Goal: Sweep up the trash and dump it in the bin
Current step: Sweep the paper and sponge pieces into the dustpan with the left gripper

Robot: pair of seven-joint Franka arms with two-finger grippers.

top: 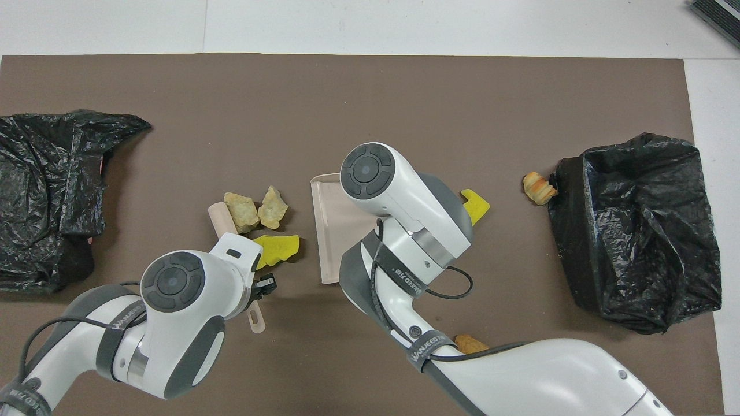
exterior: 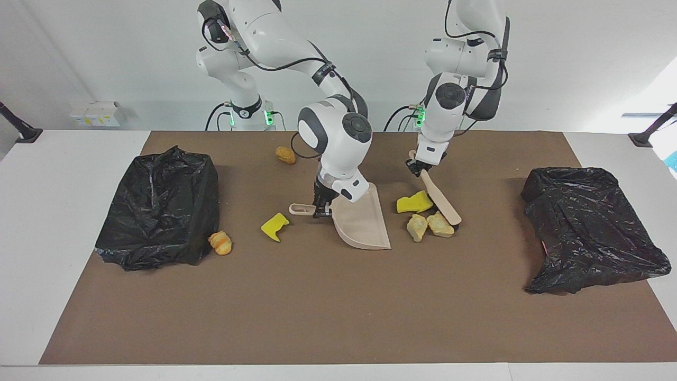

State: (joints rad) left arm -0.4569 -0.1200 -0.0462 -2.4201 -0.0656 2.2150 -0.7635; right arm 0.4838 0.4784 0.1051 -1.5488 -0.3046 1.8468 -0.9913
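My right gripper [exterior: 321,208] is shut on the handle of the beige dustpan [exterior: 362,221], which rests mid-mat with its mouth toward the left arm's end; my wrist hides that gripper in the overhead view, where the dustpan [top: 326,231] shows. My left gripper [exterior: 421,168] [top: 264,285] is shut on a beige brush [exterior: 441,200] [top: 219,217] whose tip touches the mat. Beside the tip lie a yellow sponge chunk [exterior: 415,202] [top: 278,247] and two tan lumps [exterior: 417,227] [exterior: 440,225] [top: 241,211] [top: 272,208]. They lie between brush and dustpan mouth.
Another yellow chunk [exterior: 275,226] [top: 475,205] lies beside the dustpan handle. A croissant-like lump [exterior: 220,242] [top: 537,188] touches the black-bagged bin [exterior: 158,211] [top: 636,231] at the right arm's end. A golden lump [exterior: 285,155] [top: 471,345] lies nearer the robots. A second black bag [exterior: 592,227] [top: 46,190] is at the left arm's end.
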